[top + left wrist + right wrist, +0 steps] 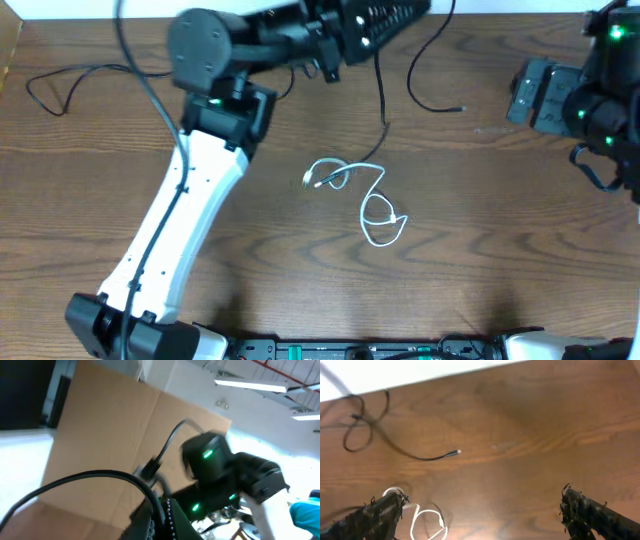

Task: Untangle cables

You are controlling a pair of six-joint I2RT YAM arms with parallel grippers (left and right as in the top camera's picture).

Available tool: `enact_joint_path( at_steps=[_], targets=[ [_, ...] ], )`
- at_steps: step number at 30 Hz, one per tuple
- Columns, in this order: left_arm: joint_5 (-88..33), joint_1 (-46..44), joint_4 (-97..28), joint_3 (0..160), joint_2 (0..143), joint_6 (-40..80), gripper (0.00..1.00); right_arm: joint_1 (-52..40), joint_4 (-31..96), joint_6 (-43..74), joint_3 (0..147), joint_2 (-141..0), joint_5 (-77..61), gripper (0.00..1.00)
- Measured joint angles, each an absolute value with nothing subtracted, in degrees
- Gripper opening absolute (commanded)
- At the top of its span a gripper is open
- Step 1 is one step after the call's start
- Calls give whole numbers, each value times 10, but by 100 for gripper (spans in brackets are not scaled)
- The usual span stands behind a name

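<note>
My left gripper [375, 35] is raised over the table's far middle, shut on a thin black cable [381, 95]. That cable hangs down and runs to the white cable [375, 205], which lies looped at the table's centre with a small knot [325, 177]. In the left wrist view the black cable [100, 476] passes between the fingers [160, 517]. Its other end hangs down right of the middle with its plug [457, 452] free. My right gripper [480, 510] is open and empty, at the right edge in the overhead view [530, 92], to the right of the white cable [427, 520].
Another thin black cord [60, 85] lies looped at the far left. The left arm's white link [180, 220] crosses the left half of the table. A cardboard wall [110, 435] shows in the left wrist view, which points upward.
</note>
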State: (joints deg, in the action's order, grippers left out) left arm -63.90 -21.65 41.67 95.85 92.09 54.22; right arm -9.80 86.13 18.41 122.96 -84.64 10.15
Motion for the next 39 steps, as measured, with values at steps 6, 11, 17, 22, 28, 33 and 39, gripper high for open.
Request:
enact_joint_path(
  at_steps=[6,11,17,22,28,33,39],
  targets=[
    [-612,-172,375,990,921,543,8,-98,833,185,1145,-847,77,96],
    [-555,-160,364,990,921,562,7,-98,780,144,1044,-847,-35,96],
    [-491,-159,364,991,921,581,7,-109,623,87,844,-851,-187,99],
    [-456,-159,364,991,921,600,8,-112,449,31,704,-855,-307,99],
    [-410,-159,363,991,921,638,8,-142,239,-20,576,-855,-387,95],
    [-399,-159,364,991,921,647,8,-189,41,25,496,-864,-375,88],
    [-397,-159,364,991,921,660,7,-253,-112,63,482,-934,-319,95]
  ],
)
